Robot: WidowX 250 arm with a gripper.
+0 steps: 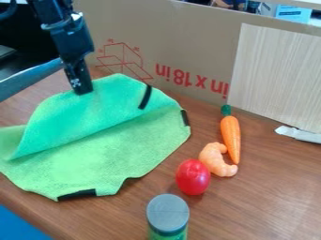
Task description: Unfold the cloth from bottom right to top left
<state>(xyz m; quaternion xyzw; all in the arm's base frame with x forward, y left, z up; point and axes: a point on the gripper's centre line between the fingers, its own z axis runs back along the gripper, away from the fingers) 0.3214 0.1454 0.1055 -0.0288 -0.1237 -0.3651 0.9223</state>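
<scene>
Showing at far left: a blue-grey bar [31,78] is slanting in behind the cloth [94,161], and a blue patch [20,226] is filling the lower left corner. The cloth is lying across the left half of the wooden surface [270,197], its upper layer folding over the lighter green one and bulging upward. Black strips are marking its edges.

The pincer [81,90] is hanging down at the cloth's upper left edge, its tip meeting the fold; most of the cloth is spreading below and to the right of it. It is gripping fabric, but I am not managing to tell how far open it is.

Behind, a cardboard wall [188,42] is standing, bearing red upside-down print and a box drawing. Right of the cloth, apart from it, a grey-lidded jar [168,213], red tomato-like toy [193,177], curved orange piece [215,160] and toy carrot [231,137] are forming a slanting line. Farther right, a wood-grain panel [276,75] is standing, a white scrap [300,134] lying by its foot.
</scene>
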